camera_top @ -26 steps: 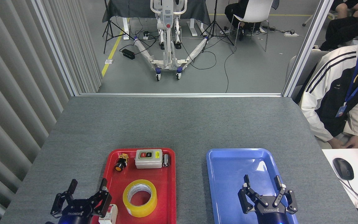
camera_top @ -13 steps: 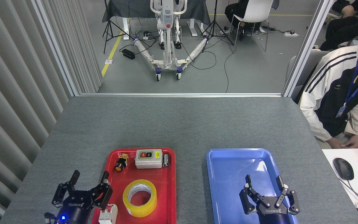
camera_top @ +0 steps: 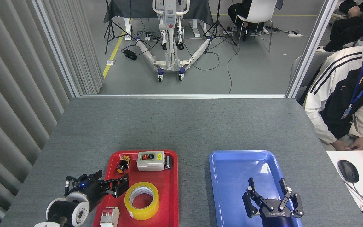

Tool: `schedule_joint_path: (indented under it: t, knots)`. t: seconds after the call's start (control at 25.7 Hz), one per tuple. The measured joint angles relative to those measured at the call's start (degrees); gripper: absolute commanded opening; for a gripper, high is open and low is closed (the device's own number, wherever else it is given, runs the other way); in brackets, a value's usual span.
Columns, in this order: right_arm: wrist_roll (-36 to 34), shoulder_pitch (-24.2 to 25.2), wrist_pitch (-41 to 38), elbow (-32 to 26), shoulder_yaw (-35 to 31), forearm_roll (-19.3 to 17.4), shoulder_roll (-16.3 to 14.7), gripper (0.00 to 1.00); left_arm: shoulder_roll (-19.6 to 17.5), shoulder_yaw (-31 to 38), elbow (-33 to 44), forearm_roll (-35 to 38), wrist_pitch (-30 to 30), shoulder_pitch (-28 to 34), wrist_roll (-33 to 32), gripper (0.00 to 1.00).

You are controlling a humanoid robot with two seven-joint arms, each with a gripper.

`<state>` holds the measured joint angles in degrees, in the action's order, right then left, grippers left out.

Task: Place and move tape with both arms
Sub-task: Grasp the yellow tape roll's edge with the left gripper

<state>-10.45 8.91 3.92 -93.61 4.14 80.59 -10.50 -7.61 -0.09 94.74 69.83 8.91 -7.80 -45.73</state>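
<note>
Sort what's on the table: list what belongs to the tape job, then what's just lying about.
Job: tape, left gripper, right gripper, red tray, blue tray.

Lying about: switch box, push button, white part, mouse.

A wide roll of translucent yellow packing tape (camera_top: 141, 200) with a white-grey cardboard core lies flat, its hole facing up, on the red plastic tray (camera_top: 169, 201). It sits in the tray's near half, close to the near edge, roughly midway between the side rims.
</note>
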Motion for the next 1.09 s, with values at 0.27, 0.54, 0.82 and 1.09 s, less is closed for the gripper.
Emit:
schedule_joint_path:
  t: [0.27, 0.54, 0.82, 1.09]
  knots:
    - [-0.4, 0.3, -0.3, 0.0, 0.1, 2.6, 0.5, 1.00, 0.0, -4.5, -9.3, 1.3, 4.8, -7.5, -11.7, 0.99]
    - [-0.5, 0.9, -0.3, 0.1, 0.1, 4.2, 1.4, 1.00, -0.1, -5.1, -11.6, 3.3, 10.1, -8.9, -14.4, 0.80]
    - [0.0, 0.9, -0.3, 0.2, 0.2, 4.2, 1.4, 1.00, 0.1, -5.1, -15.9, 5.7, 14.6, -10.5, -14.5, 0.74]
    - [0.2, 0.9, -0.3, 0.1, 0.2, 4.2, 1.4, 1.00, 0.2, -5.1, -19.2, 6.2, 15.1, -11.7, -14.6, 0.54]
